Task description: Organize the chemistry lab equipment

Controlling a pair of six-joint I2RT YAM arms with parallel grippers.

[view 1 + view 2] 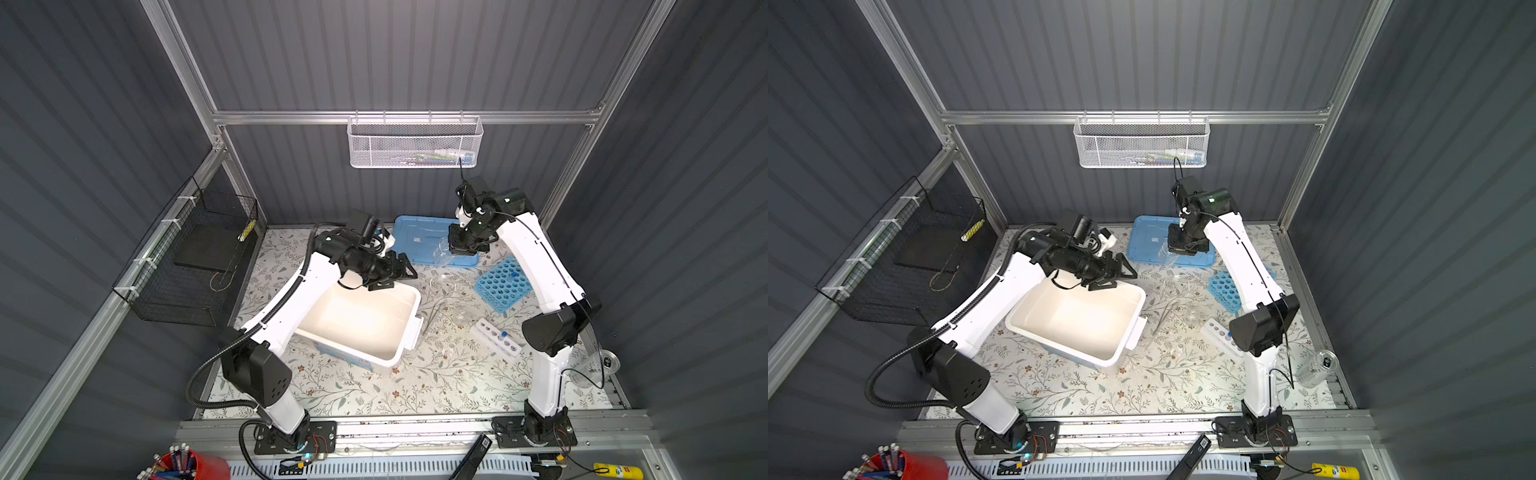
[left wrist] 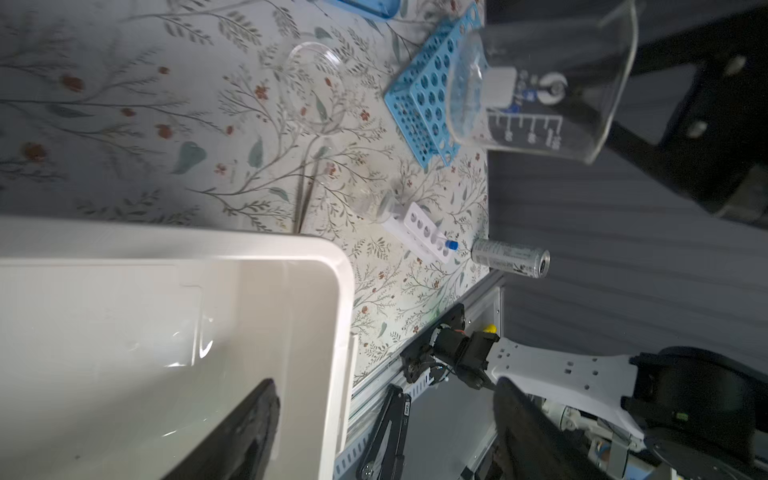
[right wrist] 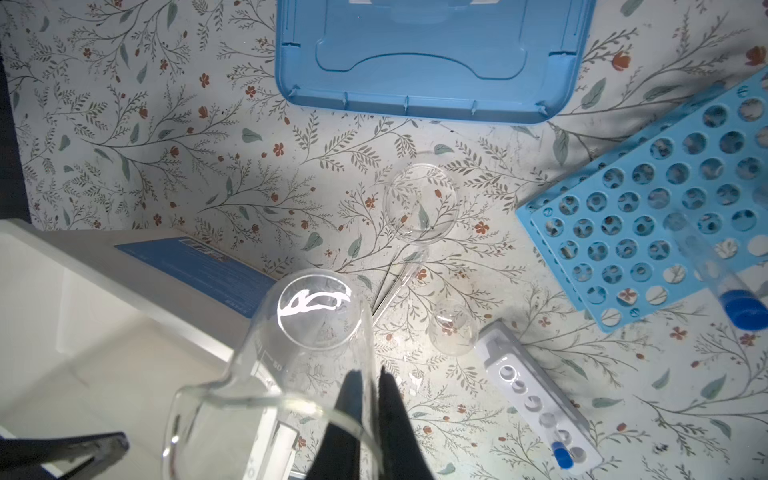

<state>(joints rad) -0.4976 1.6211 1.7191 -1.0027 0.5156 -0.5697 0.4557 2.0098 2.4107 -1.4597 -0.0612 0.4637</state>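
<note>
While our right claw pinches the wall of a clear beaker, holding it tilted above the bench between the blue lid and the white bin, our left claw gapes empty over that bin. We see the blue rack and white rack farther right.

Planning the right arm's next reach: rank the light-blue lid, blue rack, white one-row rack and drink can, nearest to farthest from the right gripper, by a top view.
1. The light-blue lid: at the back, overlapped in a top view by the right gripper, which is shut on a beaker.
2. The blue rack: just right and frontward.
3. The white one-row rack: farther front.
4. The drink can: front-right table edge.
</note>
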